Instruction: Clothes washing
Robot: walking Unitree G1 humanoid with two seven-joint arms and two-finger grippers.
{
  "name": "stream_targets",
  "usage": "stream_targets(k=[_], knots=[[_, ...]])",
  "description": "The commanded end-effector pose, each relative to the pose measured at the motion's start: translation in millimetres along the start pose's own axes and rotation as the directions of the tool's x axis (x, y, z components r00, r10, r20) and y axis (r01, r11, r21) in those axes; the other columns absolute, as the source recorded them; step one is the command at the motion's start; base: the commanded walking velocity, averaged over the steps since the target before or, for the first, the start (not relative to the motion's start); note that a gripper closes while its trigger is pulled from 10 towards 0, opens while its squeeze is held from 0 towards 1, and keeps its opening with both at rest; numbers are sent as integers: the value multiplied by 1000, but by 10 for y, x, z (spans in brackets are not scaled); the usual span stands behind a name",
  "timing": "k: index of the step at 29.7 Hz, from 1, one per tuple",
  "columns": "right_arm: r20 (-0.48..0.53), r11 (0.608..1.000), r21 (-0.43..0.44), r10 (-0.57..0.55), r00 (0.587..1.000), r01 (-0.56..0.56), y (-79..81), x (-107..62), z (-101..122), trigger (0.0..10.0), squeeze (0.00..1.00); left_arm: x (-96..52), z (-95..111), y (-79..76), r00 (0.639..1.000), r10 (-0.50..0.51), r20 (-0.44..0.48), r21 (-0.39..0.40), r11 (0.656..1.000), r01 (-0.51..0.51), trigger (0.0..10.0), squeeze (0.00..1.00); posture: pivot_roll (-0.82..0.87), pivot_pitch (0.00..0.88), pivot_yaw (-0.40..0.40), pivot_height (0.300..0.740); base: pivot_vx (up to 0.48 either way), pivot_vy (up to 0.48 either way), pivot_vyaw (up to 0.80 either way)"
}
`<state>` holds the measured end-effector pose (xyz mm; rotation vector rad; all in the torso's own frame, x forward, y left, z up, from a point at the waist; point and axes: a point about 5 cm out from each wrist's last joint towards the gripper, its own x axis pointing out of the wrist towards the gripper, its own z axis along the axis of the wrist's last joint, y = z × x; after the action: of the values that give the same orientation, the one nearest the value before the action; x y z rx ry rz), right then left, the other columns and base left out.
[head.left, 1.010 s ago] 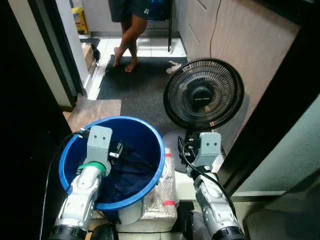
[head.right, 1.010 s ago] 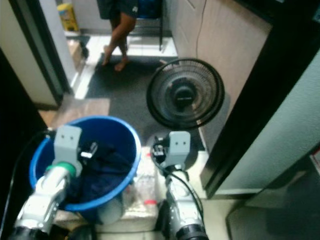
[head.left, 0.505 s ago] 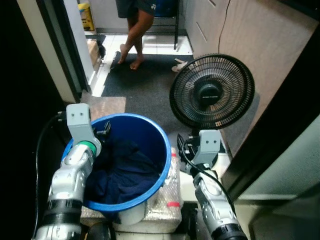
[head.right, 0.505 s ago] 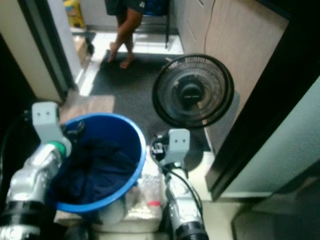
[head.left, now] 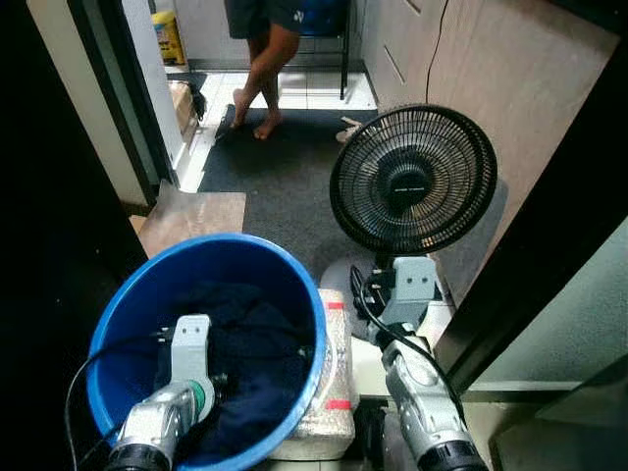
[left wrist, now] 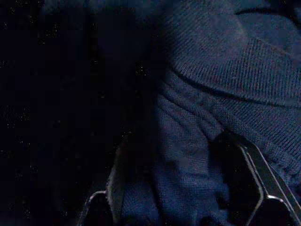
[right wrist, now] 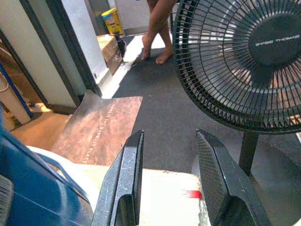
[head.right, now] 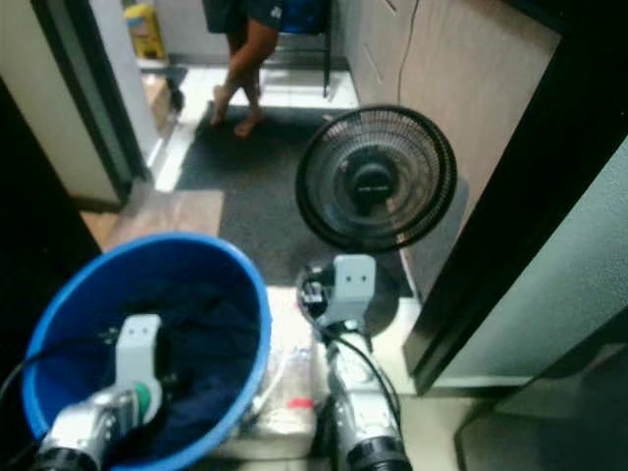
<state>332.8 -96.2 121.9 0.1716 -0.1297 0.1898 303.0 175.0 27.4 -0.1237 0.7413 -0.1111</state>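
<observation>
The left end effector [left wrist: 181,188] has dropped into the blue bucket [head.left: 294,285] — fingers spread, straddling a navy cloth [left wrist: 225,94] fold.

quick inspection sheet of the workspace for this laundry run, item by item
surface: dark carpet, with a brown mat by the doorway.
job's things: blue bucket holding dark navy clothes.
clutter: black fan standing right of the bucket; wrapped white block beside the bucket.
grippers: left gripper down inside the bucket, fingers open around a fold of the clothes; right gripper open, holding nothing, in front of the fan.
cables: black cable looped at the right wrist; another along the left arm.
surroundings: a person standing barefoot on the far end of the carpet; yellow container far left.
</observation>
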Motion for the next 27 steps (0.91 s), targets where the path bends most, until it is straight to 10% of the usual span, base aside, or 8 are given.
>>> stream_targets(k=[1, 8, 10, 11, 12, 13, 27], knots=[[-22, 1000, 12, -12, 1000, 12, -28, -37, -54, 10000, 0, 7, -368, 69, 991, 18, -135, 0, 1000, -18, 10000, 0, 68, 80, 26, 462, 0, 0, 0], [-20, 1000, 15, -13, 1000, 13, -15, -65, -59, 10000, 0, -32, -699, 183, 967, 38, -253, 35, 999, -30, 10000, 0, 61, 93, 28, 462, 0, 0, 0], [-23, 1000, 15, -11, 1000, 12, -14, -67, -63, 10000, 0, -42, -721, 195, 966, 35, -255, 42, 999, -25, 8588, 0, 64, 94, 28, 462, 0, 0, 0], [-25, 1000, 13, -10, 1000, 10, -17, -70, -66, 10000, 0, -51, -747, 215, 966, 36, -257, 55, 998, -23, 4392, 0, 66, 98, 26, 462, 0, 0, 0], [-25, 1000, 13, -10, 1000, 10, -17, -70, -66, 10000, 0, -51, -747, 215, 966, 36, -257, 55, 998, -23, 4392, 0, 66, 98, 26, 462, 0, 0, 0], [-26, 1000, 12, -9, 1000, 9, -21, -70, -66, 10000, 0, -63, -780, 248, 965, 44, -258, 68, 997, -27, 0, 0, 67, 98, 25, 462, 0, 0, 0], [-20, 1000, 11, -11, 1000, 11, -34, -82, -50, 10000, 0, -118, -694, 213, 990, 25, -136, 204, 979, 3, 0, 0, 60, 100, 25, 462, 0, 0, 0]])
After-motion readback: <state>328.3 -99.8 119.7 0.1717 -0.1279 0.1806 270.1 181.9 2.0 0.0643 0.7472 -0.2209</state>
